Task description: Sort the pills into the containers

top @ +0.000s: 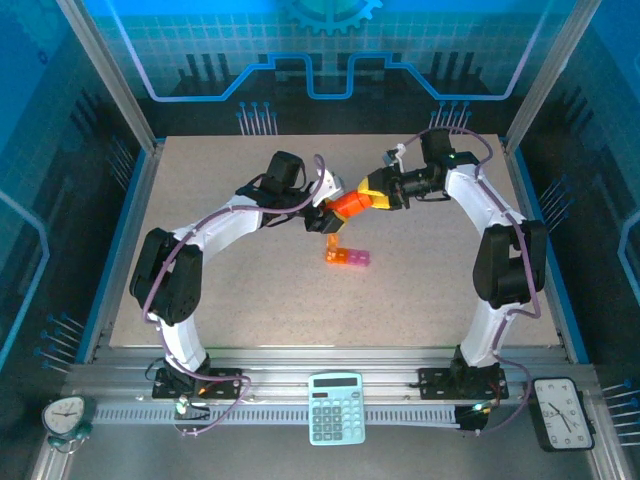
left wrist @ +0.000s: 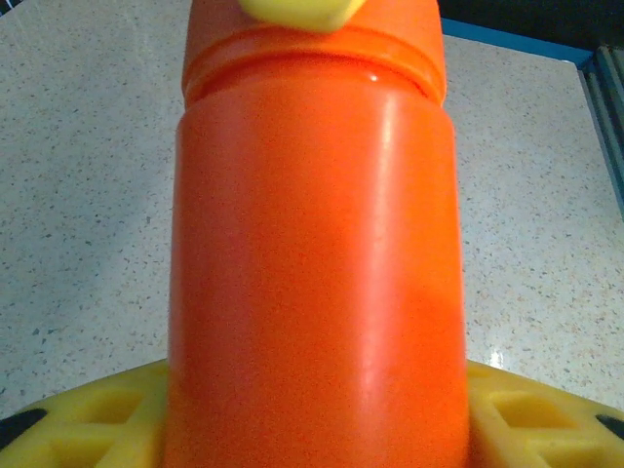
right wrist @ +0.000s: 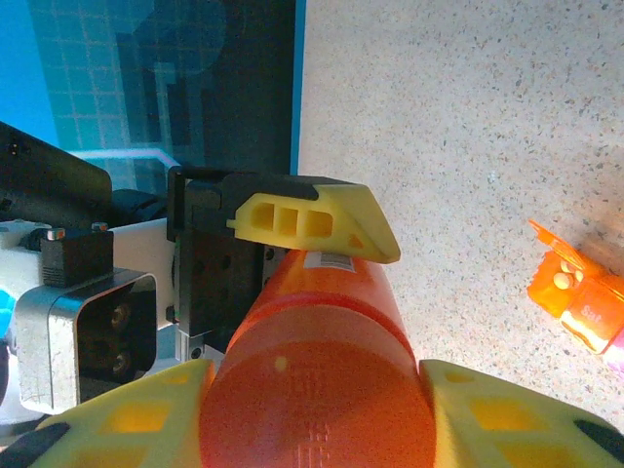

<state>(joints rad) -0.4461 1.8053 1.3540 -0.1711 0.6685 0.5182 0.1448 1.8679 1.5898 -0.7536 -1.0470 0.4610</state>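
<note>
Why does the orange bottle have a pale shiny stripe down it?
Left wrist view: that stripe is glare off the smooth orange bottle. Right wrist view: its near end is blurry, likely too close to the lens; the containers farther off look sharper.

**Centre barred, flanks open**

Both arms arch inward and meet above the middle of the table (top: 200,300). There the left gripper (top: 333,213) and the right gripper (top: 370,193) each clamp one end of the orange bottle (top: 350,205), making a raised bar across the centre. Just on the near side of that bar lie the containers (top: 347,256), one orange lid flipped up, with a wide gap beneath the bottle. Tabletop lies bare outside each arm, along the near edge and along the far edge. The calculator (top: 336,407), left clock (top: 65,415) and right clock (top: 565,410) sit on the front rail, off the table.
</note>
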